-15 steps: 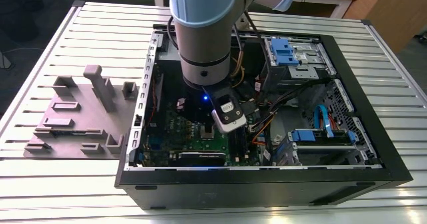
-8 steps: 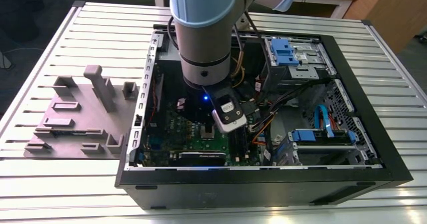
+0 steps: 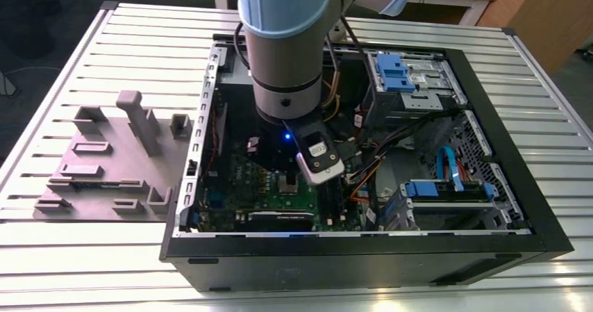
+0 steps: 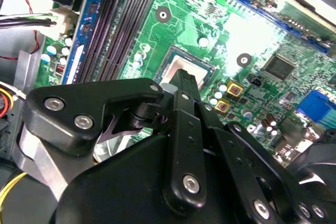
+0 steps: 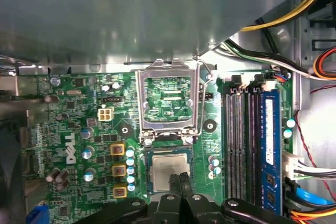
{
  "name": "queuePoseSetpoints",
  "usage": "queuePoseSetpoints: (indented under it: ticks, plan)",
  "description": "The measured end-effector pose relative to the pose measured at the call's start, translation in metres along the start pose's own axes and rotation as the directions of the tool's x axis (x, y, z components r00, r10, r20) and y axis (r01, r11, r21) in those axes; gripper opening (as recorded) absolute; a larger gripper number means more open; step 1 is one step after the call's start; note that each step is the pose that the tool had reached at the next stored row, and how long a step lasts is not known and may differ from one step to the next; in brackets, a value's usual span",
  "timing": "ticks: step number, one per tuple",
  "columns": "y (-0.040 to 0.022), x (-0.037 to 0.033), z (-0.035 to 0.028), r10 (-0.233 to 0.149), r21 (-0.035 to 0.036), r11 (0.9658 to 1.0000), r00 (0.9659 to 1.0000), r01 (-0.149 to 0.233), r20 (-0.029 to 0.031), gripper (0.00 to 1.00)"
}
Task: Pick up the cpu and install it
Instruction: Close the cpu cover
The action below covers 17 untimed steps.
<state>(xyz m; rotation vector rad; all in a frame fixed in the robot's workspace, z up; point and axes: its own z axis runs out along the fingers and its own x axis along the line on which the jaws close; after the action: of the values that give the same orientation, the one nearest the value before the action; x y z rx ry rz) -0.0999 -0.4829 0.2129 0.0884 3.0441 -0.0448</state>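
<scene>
The cpu (image 5: pixel 167 166), a small square chip with a silvery top, lies flat in the socket on the green motherboard (image 5: pixel 79 129). In the second wrist view the cpu (image 4: pixel 176 65) shows pale and partly covered by the black fingers. My gripper (image 5: pixel 179 179) is directly over the chip's near edge, its two fingertips pressed together with nothing between them. The socket's metal load frame (image 5: pixel 168 100) stands flipped open just beyond the chip. In the exterior view the arm (image 3: pixel 287 48) reaches down into the open computer case (image 3: pixel 352 246).
Black memory slots (image 5: pixel 239 140) and a blue memory module run beside the socket. Yellow, orange and black cables (image 5: pixel 294 3) hang close by. Blue drive bays (image 3: pixel 403 72) line the case's far side. A grey parts fixture (image 3: pixel 111 159) sits on the table at the exterior view's left.
</scene>
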Motion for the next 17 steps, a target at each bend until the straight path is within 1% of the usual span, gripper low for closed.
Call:
queuePoseSetpoints:
  ticks: [3, 11, 17]
  plan:
    - [0.0002, -0.0036, 0.0003, 0.0, 0.0, 1.0, 1.0, 0.0, 0.0, 0.1]
    - [0.001, -0.0173, 0.0017, 0.0, -0.0001, 1.0, 1.0, 0.0, 0.0001, 0.1]
    - [0.0011, -0.0188, 0.0018, 0.0, 0.0, 1.0, 1.0, 0.0, 0.0, 0.1]
